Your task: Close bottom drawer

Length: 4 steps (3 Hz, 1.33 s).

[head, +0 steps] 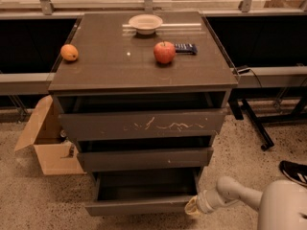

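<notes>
We see the bottom drawer [139, 206], a plain flat dark grey-brown front without a handle, lowest and shortest of the three, pulled well out of the cabinet so that its shadowed box interior lies open to view. Above it sit the middle drawer [144, 158], matte with a tiny white speck, and the tall top drawer [144, 124], its front scored with pale scratch marks; both stand slightly ajar. The pale, rounded arm reaches in from the lower right, and its yellowish-tipped gripper [193, 207] lies low at the right end of the bottom drawer's front, right up against that corner; it is partly open, but we cannot tell whether it truly touches the panel, and it holds nothing that we can see. On the glossy brown cabinet top [120, 63] rest a round red apple [164, 52], a small orange fruit [69, 52] near the left edge, a shallow white bowl [145, 23] at the back and a flat dark blue packet [185, 47] just beside the apple. An open cardboard box [48, 145] stands on the speckled floor to the left of the cabinet, and a black shoe [293, 170] shows at the right edge
</notes>
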Motion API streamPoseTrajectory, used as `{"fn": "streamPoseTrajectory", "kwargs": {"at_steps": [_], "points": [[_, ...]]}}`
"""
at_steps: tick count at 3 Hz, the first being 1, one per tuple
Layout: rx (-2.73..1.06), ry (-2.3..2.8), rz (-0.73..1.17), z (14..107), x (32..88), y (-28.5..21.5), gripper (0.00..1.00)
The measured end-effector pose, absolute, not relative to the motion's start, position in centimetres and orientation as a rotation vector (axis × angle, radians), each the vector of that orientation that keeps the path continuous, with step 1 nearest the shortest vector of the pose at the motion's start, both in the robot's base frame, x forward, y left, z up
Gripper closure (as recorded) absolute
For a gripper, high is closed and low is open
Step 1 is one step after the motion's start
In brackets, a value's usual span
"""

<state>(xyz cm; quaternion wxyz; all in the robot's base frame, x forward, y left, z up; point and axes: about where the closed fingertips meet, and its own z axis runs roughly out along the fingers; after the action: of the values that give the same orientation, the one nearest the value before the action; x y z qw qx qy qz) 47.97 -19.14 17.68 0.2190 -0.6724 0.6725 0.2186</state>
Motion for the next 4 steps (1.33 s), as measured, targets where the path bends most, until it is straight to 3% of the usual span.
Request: {"fn": "streamPoseTrajectory", "kwargs": {"at_steps": [1,2,4], "points": [[-1.845,1.814,0.573,17.6,50.5,-19.6,0.28],[-1.839,1.801,0.555,17.9,51.4,-20.0,0.04],[-1.798,1.736,0.508,19.0,55.6,-21.1,0.0]]}}
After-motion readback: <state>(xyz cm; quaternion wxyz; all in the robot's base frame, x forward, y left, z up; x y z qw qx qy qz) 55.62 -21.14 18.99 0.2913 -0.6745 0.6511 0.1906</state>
